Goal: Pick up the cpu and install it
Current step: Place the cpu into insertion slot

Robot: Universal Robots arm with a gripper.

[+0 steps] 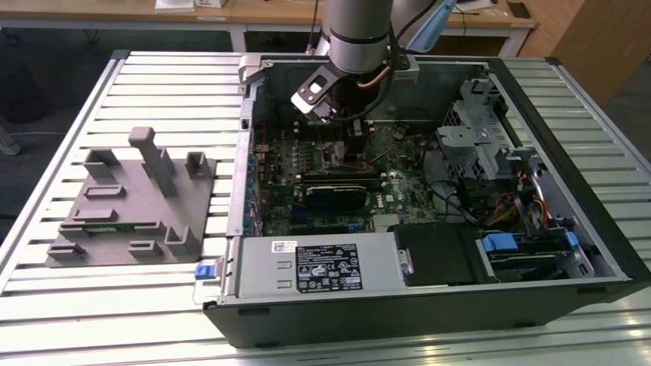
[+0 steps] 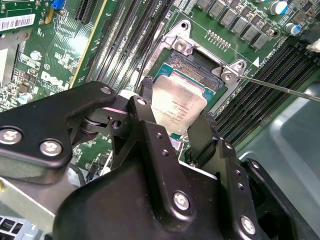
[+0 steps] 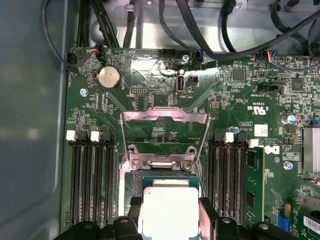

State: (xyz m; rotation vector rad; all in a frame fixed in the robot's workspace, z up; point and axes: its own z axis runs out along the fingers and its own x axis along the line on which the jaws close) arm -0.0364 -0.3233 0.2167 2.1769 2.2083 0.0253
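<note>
We see our gripper (image 2: 175, 106) clamped on the cpu (image 2: 179, 111) by opposite edges; we judge it light, stiff, and fragile underneath.

An open computer case (image 1: 407, 324) lies on a slatted metal table (image 1: 102, 320), a grey moulded holder (image 1: 133, 206) beside it at the exterior view's left, a power supply (image 1: 315, 267) inside its near wall, and a coin battery (image 3: 108, 77) and green memory strip (image 3: 254, 185) on its motherboard (image 3: 230, 105).
</note>
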